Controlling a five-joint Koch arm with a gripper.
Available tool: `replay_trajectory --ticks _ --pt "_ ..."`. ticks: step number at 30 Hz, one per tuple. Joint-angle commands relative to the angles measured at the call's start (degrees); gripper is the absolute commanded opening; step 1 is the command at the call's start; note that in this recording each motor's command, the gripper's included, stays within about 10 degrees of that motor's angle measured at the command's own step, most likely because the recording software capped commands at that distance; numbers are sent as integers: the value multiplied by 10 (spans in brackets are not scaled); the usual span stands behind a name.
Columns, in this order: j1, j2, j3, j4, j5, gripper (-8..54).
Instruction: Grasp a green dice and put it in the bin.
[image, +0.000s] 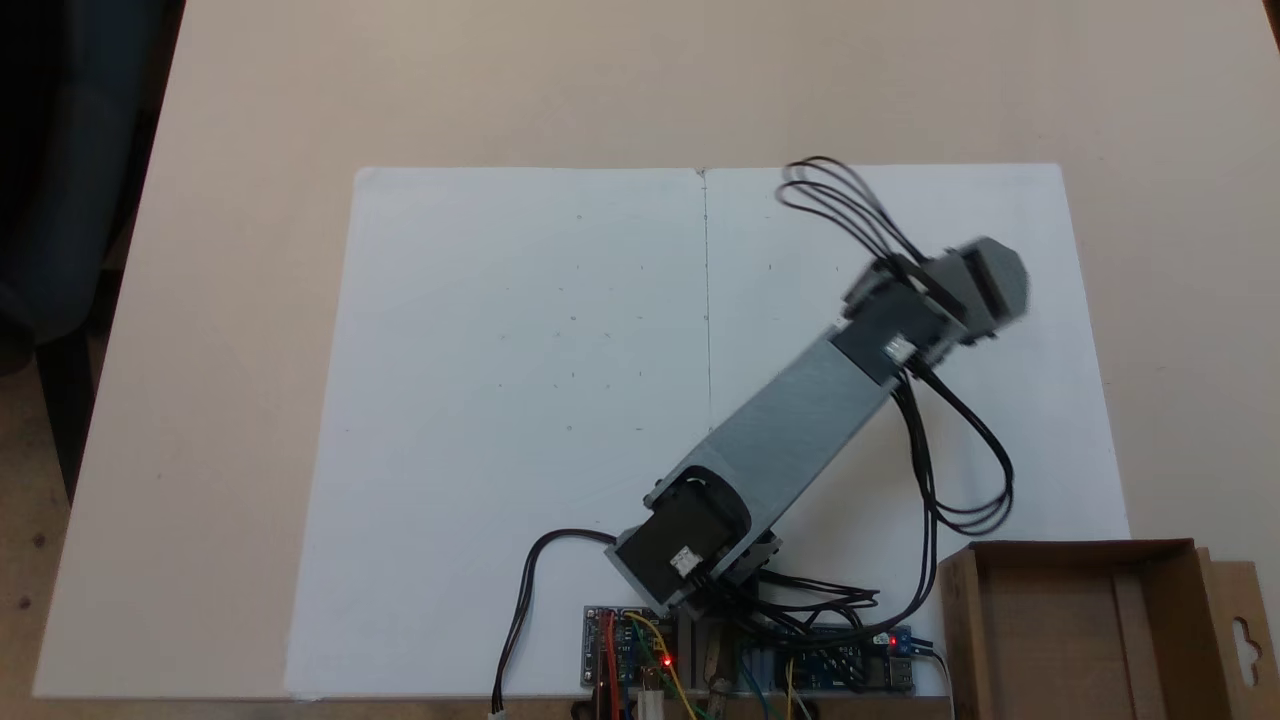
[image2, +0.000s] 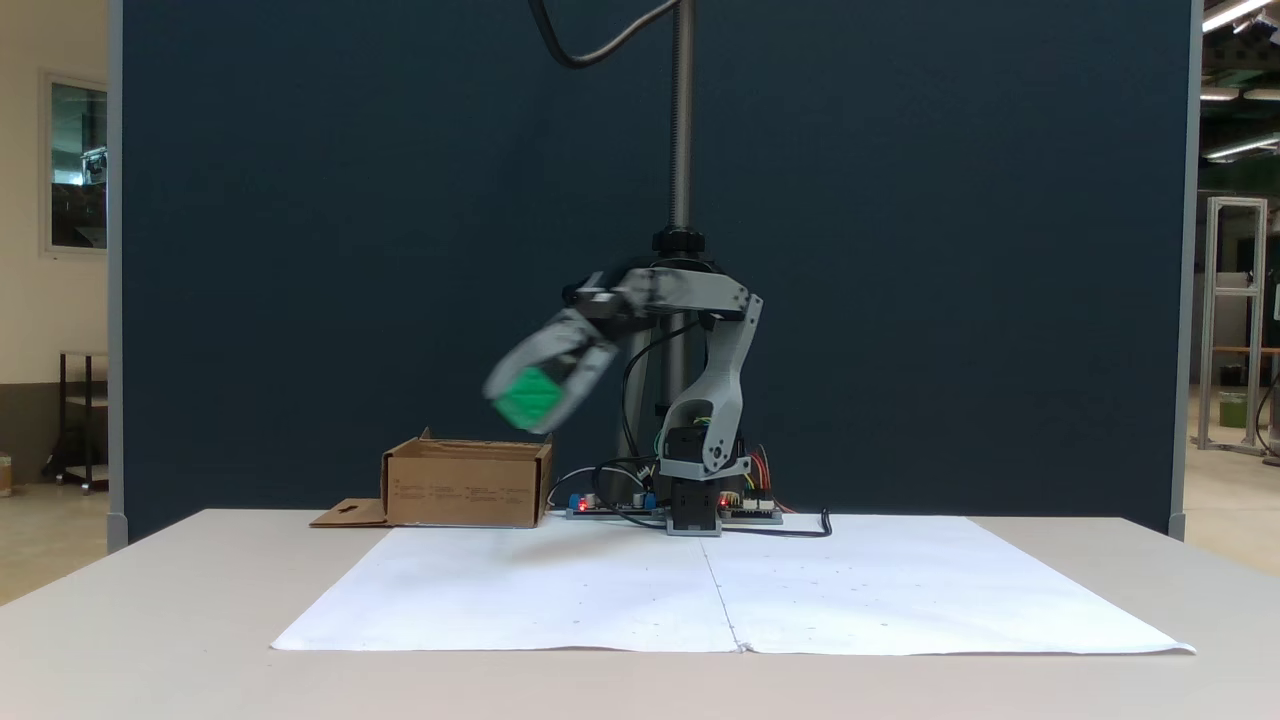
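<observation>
1. Where a fixed view looks level across the desk (image2: 150, 600), the claw (image2: 535, 400) hangs in the air, blurred, pinching the green dice (image2: 528, 398) between its grey jaws.
2. In that view the dice sits well above the desk, just above the bin's (image2: 465, 485) near right corner; it is not inside the bin.
3. The bin stands on the desk left of the arm's base (image2: 695, 505) there, with its flap (image2: 348, 514) lying flat to the left.
4. A fixed view from above shows the arm (image: 790, 420) reaching diagonally up and to the right over the white paper sheet (image: 520, 400), its blurred wrist end (image: 970, 285) covering the claw and the dice.
5. From above the bin (image: 960, 620) shows its bare brown floor at the lower right corner, and the hang-hole cutout in its flap (image: 1243, 640) is plain to see.
6. The top view also shows the circuit boards (image: 625, 655) with red lights at the arm's foot and black cables (image: 960, 480) looping beside the arm.
7. The level view alone shows the dark blue partition (image2: 350, 250) and a metal pole (image2: 682, 120) behind the arm.
</observation>
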Motion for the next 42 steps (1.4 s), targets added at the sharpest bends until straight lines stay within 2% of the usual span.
replay_trajectory --ticks 1,4,5,8,14,15,18,20,21,23,26,32,36,42 --pt "76 4 -52 -33 -65 117" --pt "191 -26 -98 -33 -108 117" --pt "285 -36 -102 -30 -163 117" --pt "381 -45 -102 1 -224 117" --pt "471 -69 -102 32 -287 117" --pt "487 -89 -101 62 -331 117" --pt "492 -119 -97 78 -359 117" --pt "497 -120 -95 78 -359 119" --pt "497 -120 -95 78 -359 149" --pt "507 -124 -91 80 -354 315" --pt "515 -126 -87 86 -338 402" --pt "516 -120 -84 84 -328 402" --pt "497 -85 -105 80 -249 402" --pt "340 -76 -177 75 -156 402"
